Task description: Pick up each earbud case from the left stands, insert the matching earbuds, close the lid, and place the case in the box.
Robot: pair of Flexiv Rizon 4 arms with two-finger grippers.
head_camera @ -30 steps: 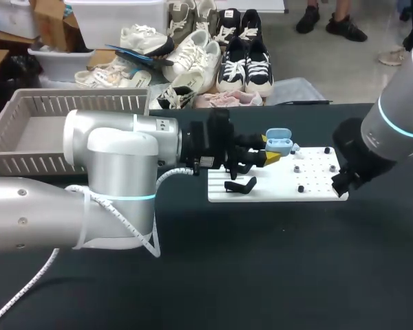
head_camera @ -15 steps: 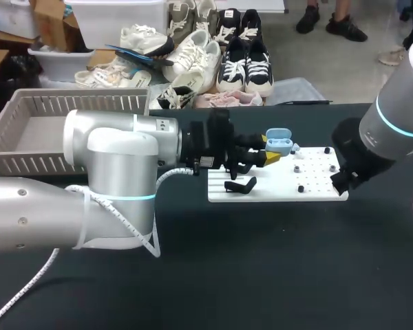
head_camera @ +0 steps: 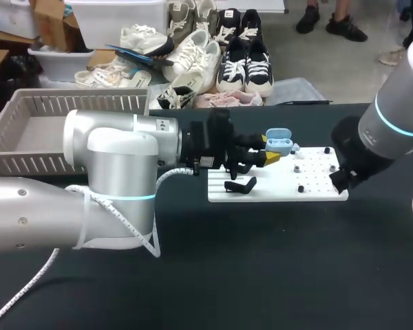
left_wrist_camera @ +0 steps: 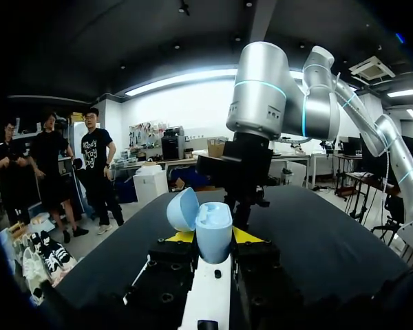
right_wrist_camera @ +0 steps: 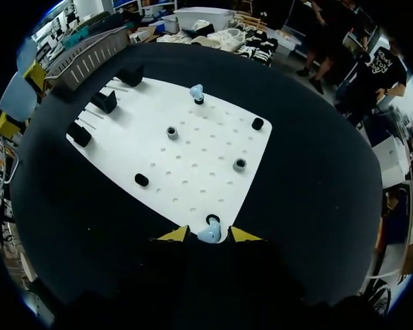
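- The grey basket (head_camera: 34, 104) stood at the table's left, behind the left arm; its contents could not be made out.
- The left gripper (left_wrist_camera: 213, 238) was clamped on the light blue earbud case (head_camera: 279, 143), held above the white board (right_wrist_camera: 199, 148) with its lid hinged open.
- Since the earlier frames the right arm had edged slightly; the case stayed put.
- Only the right wrist view showed the right gripper (right_wrist_camera: 208, 237) spread, with an earbud (right_wrist_camera: 210, 232) between its tips at the board's corner and a second earbud (right_wrist_camera: 197, 91) across the board.
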